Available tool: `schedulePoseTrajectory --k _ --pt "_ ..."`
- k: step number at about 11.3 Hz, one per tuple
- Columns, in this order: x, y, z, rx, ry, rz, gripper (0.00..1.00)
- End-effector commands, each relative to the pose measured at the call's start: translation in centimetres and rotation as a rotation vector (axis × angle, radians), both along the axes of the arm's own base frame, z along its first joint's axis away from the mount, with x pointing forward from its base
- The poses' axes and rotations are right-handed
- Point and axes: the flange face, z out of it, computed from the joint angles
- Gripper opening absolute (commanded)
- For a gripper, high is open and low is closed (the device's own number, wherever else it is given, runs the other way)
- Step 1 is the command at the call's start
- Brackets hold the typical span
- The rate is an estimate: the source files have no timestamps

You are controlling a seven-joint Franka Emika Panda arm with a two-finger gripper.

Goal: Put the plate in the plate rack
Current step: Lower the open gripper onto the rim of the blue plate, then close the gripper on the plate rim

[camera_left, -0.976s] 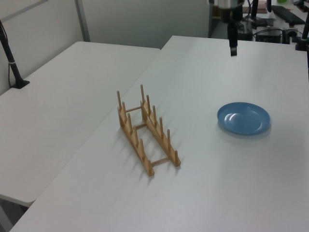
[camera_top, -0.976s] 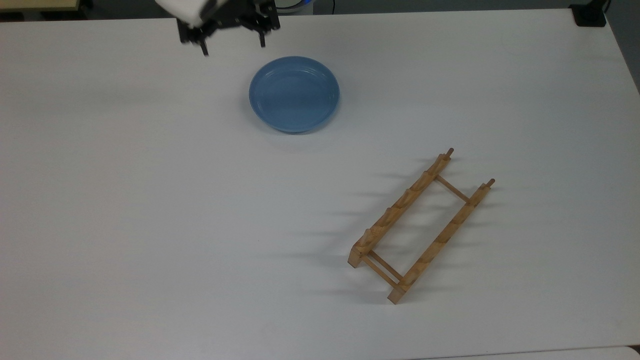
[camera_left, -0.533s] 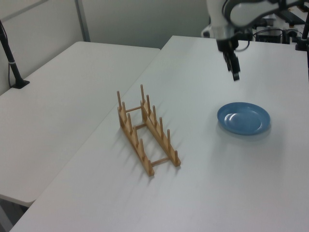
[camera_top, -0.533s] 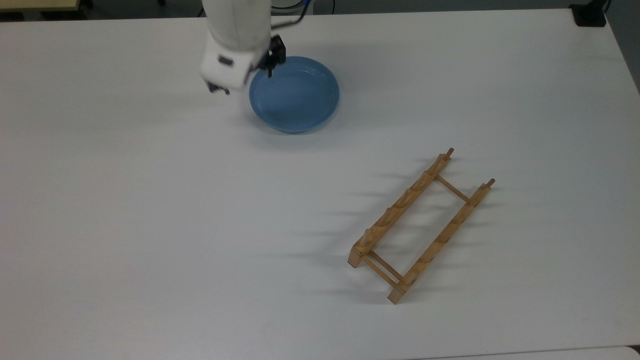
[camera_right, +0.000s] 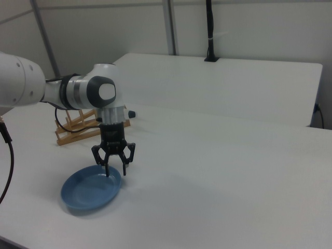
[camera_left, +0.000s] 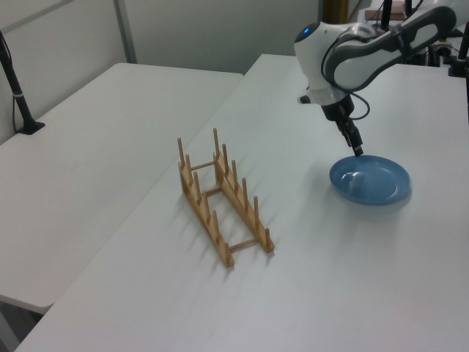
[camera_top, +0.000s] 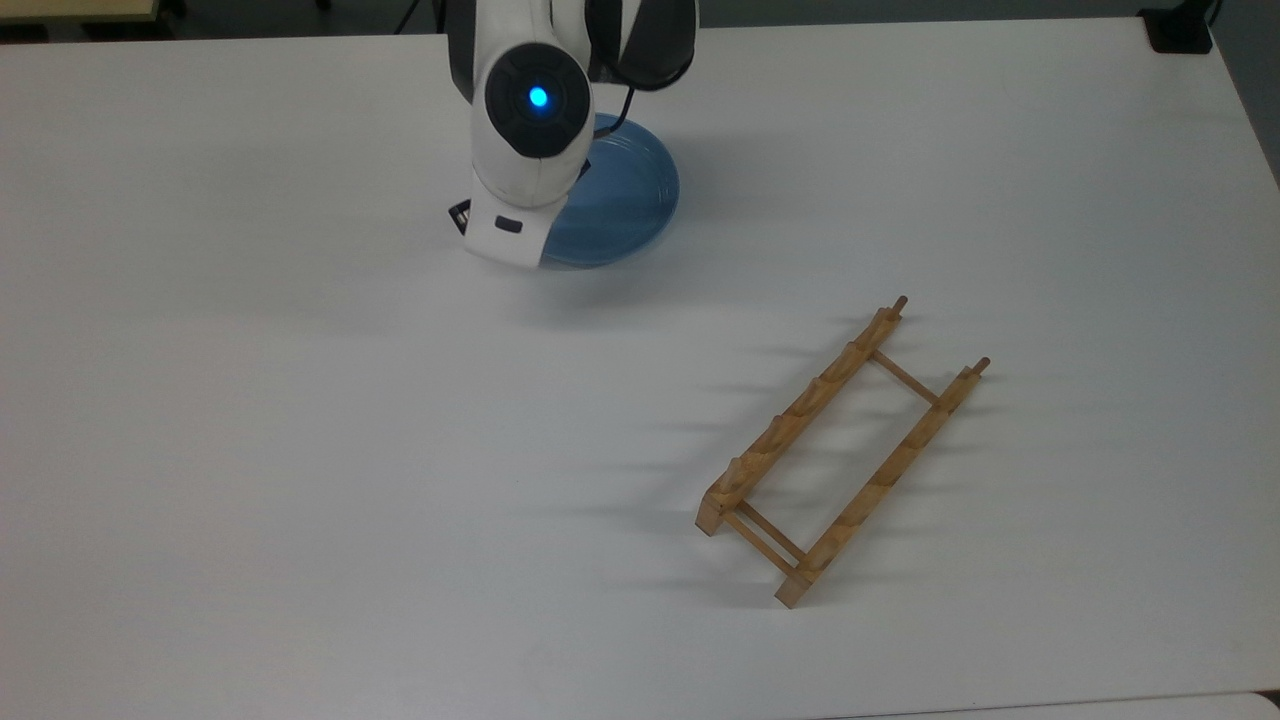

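In the top view the plate lies flat on the white worktop, its left side hidden under the arm, with the plate rack well apart toward the lower right, its long axis running diagonally.

In the left view the gripper points down at the plate's far-left rim; the rack stands well to the left view's left.

In the right view the gripper hangs with its 2 fingers spread wide, holding nothing, straddling the plate's far-right rim. Whether a fingertip touches the rim I cannot tell. The rack stands behind the arm.
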Motion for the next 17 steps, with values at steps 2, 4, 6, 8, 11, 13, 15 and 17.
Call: schedulePoseTrajectory --k 2,4,6,8,11,13,15,17 --pt "0.1 0.7 -1.6 -0.027 0.004 0.059 0.52" --pt "0.2 0.9 -2.6 -0.029 0.016 0.061 0.48" --pt "0.4 1.4 -2.9 -0.028 0.005 0.067 0.4" --pt "0.4 1.3 -2.8 -0.027 0.003 0.063 0.27" --pt "0.5 1.2 -2.6 -0.023 0.0 0.054 0.07" --pt "0.7 1.2 -1.9 -0.022 -0.008 0.041 0.0" --pt "1.1 1.1 -0.8 -0.02 -0.028 0.036 0.0" --pt "1.6 1.1 1.3 -0.022 -0.071 0.023 0.0"
